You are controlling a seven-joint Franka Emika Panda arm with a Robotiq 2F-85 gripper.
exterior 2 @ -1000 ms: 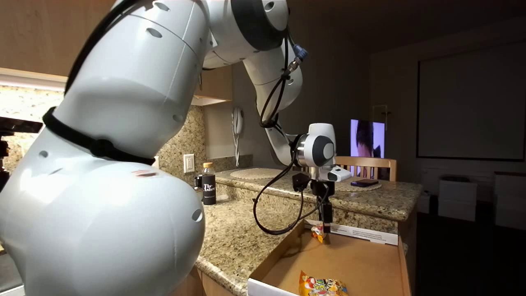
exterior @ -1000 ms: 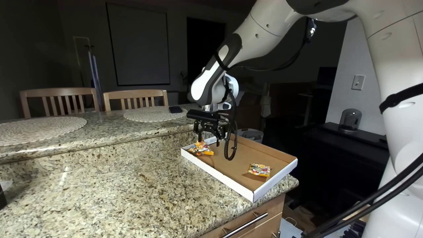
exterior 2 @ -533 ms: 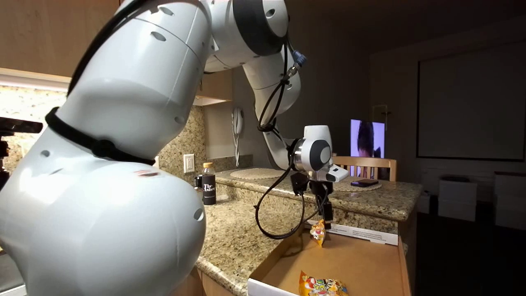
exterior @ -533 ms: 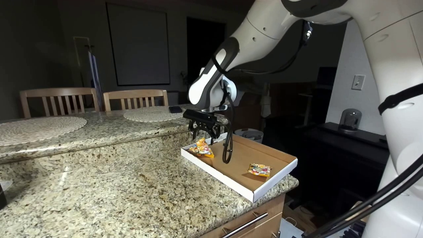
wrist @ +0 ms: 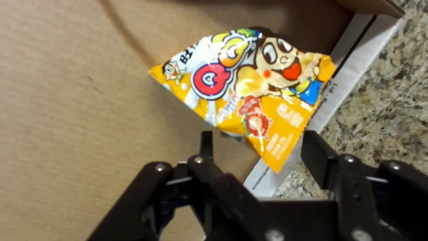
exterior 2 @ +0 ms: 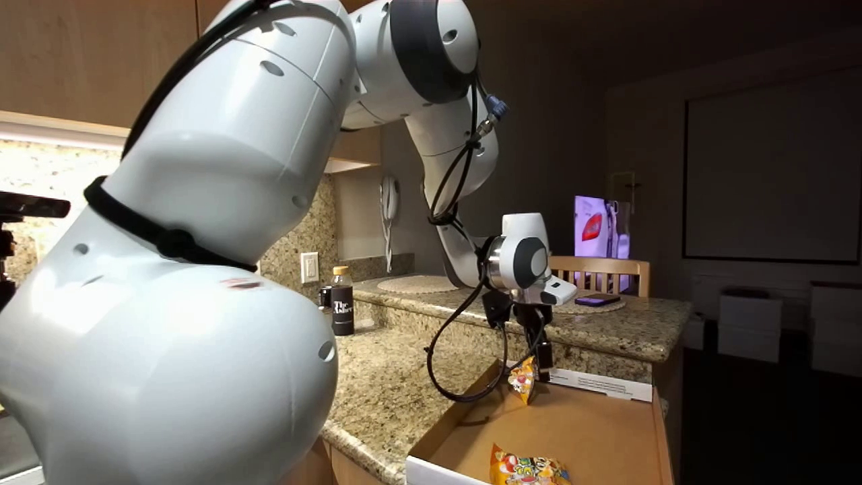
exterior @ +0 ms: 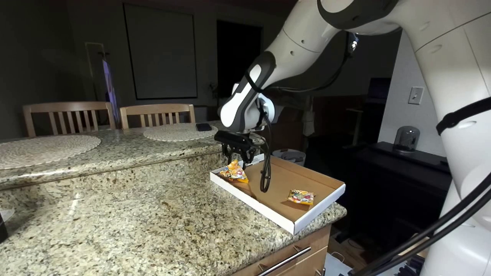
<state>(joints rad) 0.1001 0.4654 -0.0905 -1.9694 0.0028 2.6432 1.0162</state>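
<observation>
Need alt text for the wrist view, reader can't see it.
An orange-and-white packet printed with a smiling cartoon face and a big red Q sits near a corner inside a cardboard box. The black gripper shows at the bottom, jaws apart, with no visible contact with the packet. Speckled stone counter shows at the right.

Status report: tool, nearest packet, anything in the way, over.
Tool open, gripping nothing. Orange packet tilted inside cardboard box, near corner. No obstruction seen between them.
</observation>
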